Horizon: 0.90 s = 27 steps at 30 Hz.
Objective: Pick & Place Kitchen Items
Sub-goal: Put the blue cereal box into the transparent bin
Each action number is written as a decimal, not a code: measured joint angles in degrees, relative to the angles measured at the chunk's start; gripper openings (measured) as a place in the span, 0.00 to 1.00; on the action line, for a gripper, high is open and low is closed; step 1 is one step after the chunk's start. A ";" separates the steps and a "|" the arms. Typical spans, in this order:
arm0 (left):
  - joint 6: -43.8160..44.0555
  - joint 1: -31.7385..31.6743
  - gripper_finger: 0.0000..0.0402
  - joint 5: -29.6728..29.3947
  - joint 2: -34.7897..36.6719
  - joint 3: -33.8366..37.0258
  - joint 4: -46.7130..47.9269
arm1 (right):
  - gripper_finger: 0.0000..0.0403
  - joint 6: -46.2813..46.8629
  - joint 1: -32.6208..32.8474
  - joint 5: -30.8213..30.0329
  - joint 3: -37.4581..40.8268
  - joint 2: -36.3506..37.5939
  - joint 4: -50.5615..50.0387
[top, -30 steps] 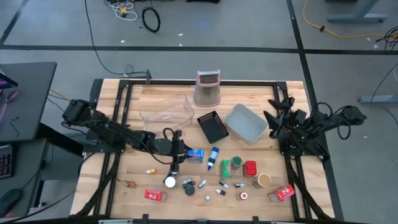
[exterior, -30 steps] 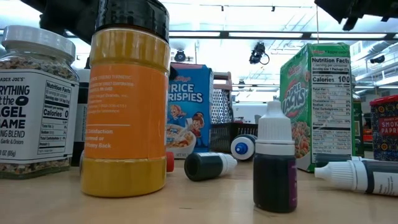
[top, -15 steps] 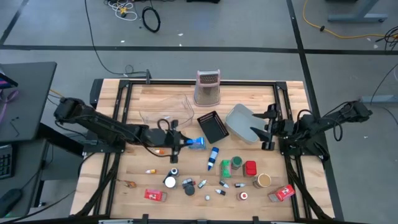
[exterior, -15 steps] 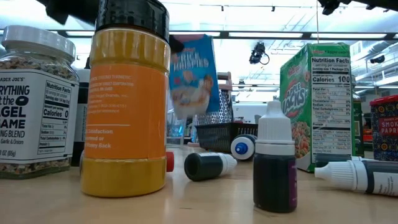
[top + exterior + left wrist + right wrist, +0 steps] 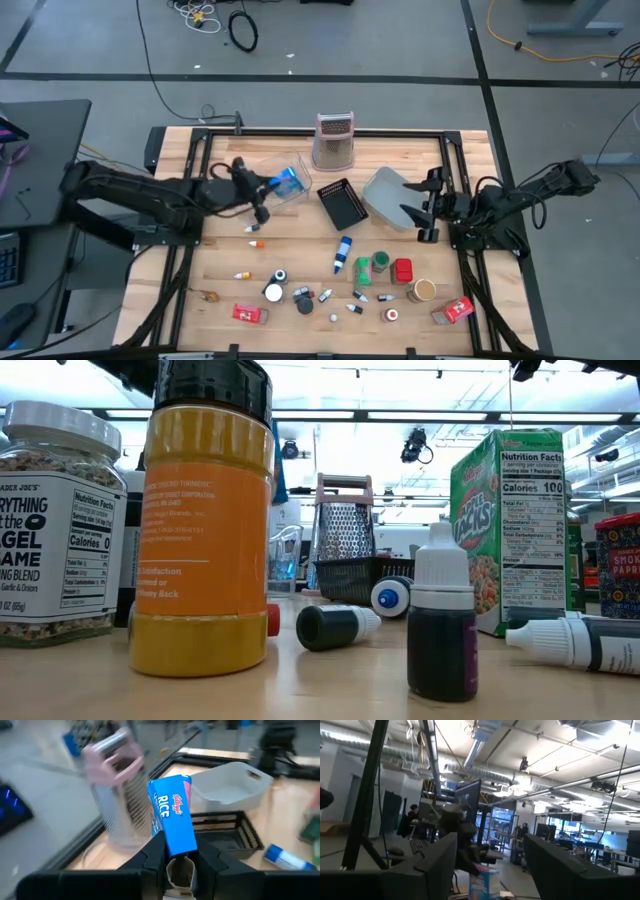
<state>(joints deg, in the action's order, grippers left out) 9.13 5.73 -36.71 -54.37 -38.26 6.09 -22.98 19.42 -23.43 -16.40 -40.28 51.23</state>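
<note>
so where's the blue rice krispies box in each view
high view: blue rice krispies box at the left gripper, over the clear tray.
low view: hidden behind the orange jar.
left wrist view: between the fingers.
right wrist view: bottom centre.
shared landmark: the metal grater.

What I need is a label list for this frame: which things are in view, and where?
cereal box: one, blue, held above the clear tray
clear tray: one, transparent, back left
grater: one, metal with a pink handle, back centre
mesh basket: one, black, centre
bin: one, grey, right of the mesh basket
bottle: one, blue-white, lying front centre
green cans: two, front right
red can: one, beside the green cans
tan can: one, front right
red packets: two, front left and front right
vials: several, small, front centre
left gripper: shut on the cereal box
right gripper: open, beside the bin
</note>
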 joint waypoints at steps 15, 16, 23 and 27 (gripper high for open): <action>2.72 -16.81 0.18 9.59 -14.70 0.02 -0.72 | 0.59 -1.99 0.00 0.38 -0.02 -0.67 2.83; 1.81 -17.50 0.18 9.00 -16.07 0.02 -1.90 | 0.59 -2.05 0.00 0.38 -0.02 -0.67 2.83; -0.05 -21.92 0.18 13.49 -21.83 0.02 -7.02 | 0.59 -3.04 0.00 0.30 -0.02 -0.67 2.83; 1.12 -23.71 0.18 13.39 -23.33 0.02 -7.55 | 0.59 -3.02 0.00 0.36 -0.02 -0.67 2.86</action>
<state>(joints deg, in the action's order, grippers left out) 10.25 -17.98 -23.31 -77.70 -38.24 -1.46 -26.00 19.42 -23.07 -16.43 -40.95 54.08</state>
